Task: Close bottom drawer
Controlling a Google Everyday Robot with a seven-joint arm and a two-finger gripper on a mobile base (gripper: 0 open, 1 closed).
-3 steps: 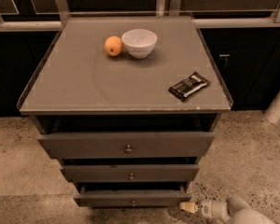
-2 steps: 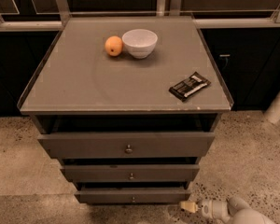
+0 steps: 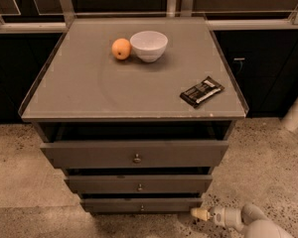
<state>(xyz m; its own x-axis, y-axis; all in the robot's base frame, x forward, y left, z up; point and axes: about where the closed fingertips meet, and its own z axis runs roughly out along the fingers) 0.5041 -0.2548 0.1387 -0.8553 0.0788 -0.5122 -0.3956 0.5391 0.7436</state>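
Little has shifted in the last second. My gripper [image 3: 195, 213] hangs in nearly the same spot, low above the floor [image 3: 268, 167], just beside the right end of the bottom drawer [image 3: 114, 205], and that drawer has slid in a little. So I judge the push is already under way. I cannot tell whether the claw is spread or pressed together.

The bottom drawer is the lowest and narrowest of three dark grey fronts, flat and matte, with a tiny round metal knob [image 3: 141, 208]. A dark gap shows above it, so it seems pulled out a little, though the shadow makes that uncertain. On the smooth grey cabinet top [image 3: 89, 88] rest a round orange [image 3: 121, 48], touching or nearly touching a glossy white bowl [image 3: 149, 45], and well apart a dark, crinkled snack wrapper [image 3: 202, 91]. The floor is speckled and rough.
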